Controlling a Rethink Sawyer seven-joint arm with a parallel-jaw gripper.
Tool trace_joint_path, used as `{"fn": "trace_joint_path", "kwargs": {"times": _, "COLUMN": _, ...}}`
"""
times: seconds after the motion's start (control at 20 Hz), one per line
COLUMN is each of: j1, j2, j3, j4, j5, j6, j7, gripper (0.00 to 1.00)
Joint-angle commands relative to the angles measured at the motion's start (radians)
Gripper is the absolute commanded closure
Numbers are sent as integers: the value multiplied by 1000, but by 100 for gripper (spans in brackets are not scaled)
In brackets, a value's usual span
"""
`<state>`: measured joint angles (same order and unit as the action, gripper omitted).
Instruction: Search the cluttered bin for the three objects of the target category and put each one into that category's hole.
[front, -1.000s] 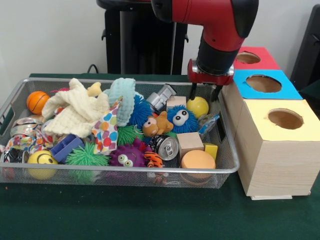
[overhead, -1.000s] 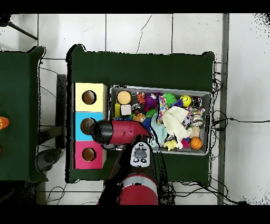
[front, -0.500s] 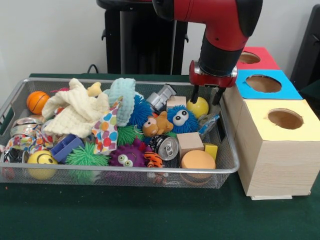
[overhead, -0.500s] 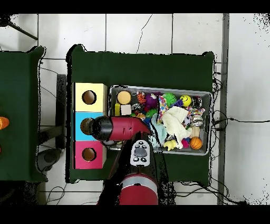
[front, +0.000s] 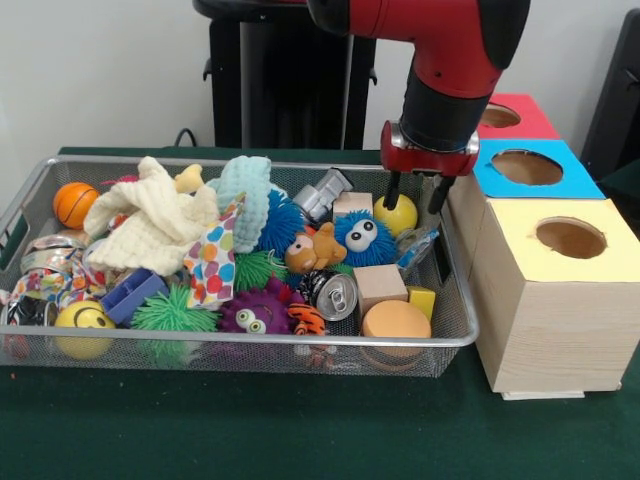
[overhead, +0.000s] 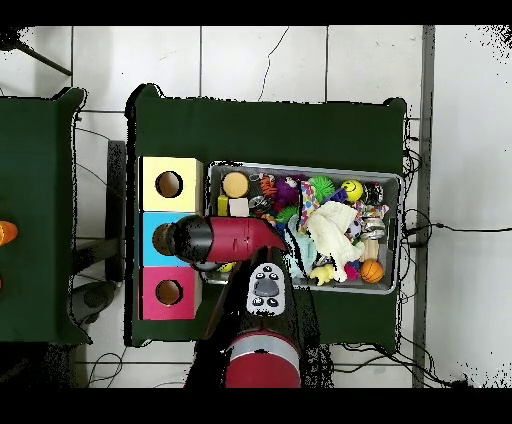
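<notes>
The red and black arm (front: 440, 60) has drifted toward three o'clock and lifted a little over the last second, carrying the end effector (front: 416, 194) from above the bin (front: 455, 300) to its edge beside the blue-topped box (front: 527, 166). Its fingers hang spread apart and hold nothing, so I judge no target has been delivered on this pass. The yellow ball (front: 398, 213) it hovered over sits in the bin's far three o'clock corner, just below the fingertips, untouched.
</notes>
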<state>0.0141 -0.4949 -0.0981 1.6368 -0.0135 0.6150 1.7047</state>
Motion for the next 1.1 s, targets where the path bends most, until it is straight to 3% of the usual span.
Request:
{"fn": "trace_joint_path", "kwargs": {"times": 0.05, "j1": -3, "j2": -22, "j3": 84, "j4": -47, "j5": 32, "j6": 114, "j7": 108, "gripper": 0}}
{"fn": "trace_joint_path", "kwargs": {"times": 1.1, "j1": -35, "j2": 46, "j3": 96, "j4": -102, "j5": 9, "j6": 50, "j7": 78, "gripper": 0}}
